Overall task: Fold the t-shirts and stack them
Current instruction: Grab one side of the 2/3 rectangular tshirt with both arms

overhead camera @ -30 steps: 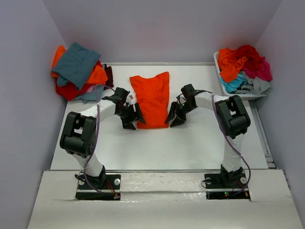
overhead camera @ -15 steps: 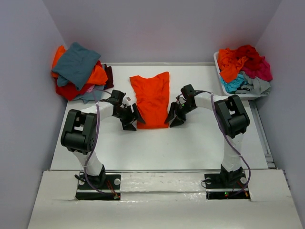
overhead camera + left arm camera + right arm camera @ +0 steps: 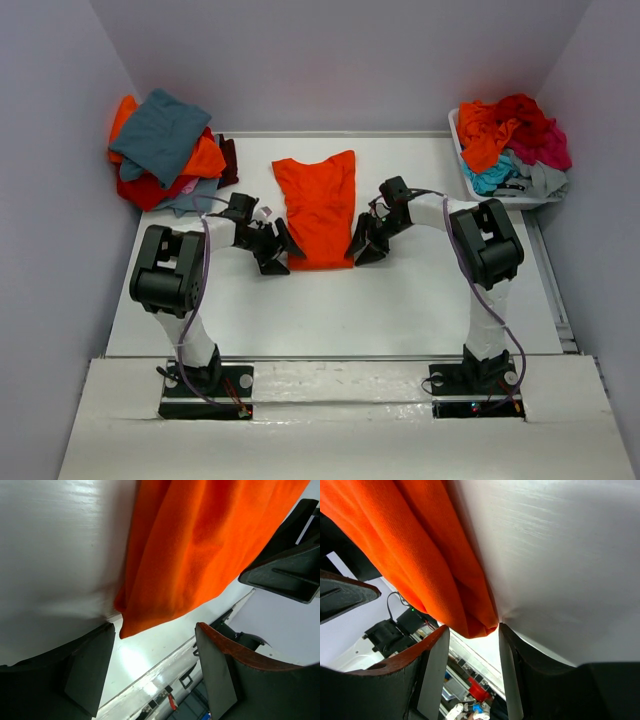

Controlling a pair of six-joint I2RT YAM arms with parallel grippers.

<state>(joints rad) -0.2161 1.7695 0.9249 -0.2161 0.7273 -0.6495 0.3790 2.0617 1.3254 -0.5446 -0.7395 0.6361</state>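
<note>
A bright orange t-shirt (image 3: 318,205), folded into a long strip, lies flat in the middle of the white table (image 3: 330,310). My left gripper (image 3: 277,250) sits low at its near left corner. In the left wrist view the shirt's corner (image 3: 190,555) reaches the mouth of the left gripper (image 3: 155,667), whose jaws stand wide apart with nothing pinched. My right gripper (image 3: 361,246) sits at the near right corner. In the right wrist view the folded corner (image 3: 440,570) pokes between the tips of the right gripper (image 3: 472,647), which is open and not clamping the cloth.
A stack of folded t-shirts (image 3: 165,150) with a teal-grey one on top sits at the back left. A white bin (image 3: 462,150) heaped with crumpled shirts (image 3: 515,140) in red, orange, magenta, turquoise and grey stands at the back right. Grey walls enclose three sides.
My left arm has shifted slightly left and its wrist has dropped lower beside the shirt's near left corner. The right arm and the shirt have hardly moved.
</note>
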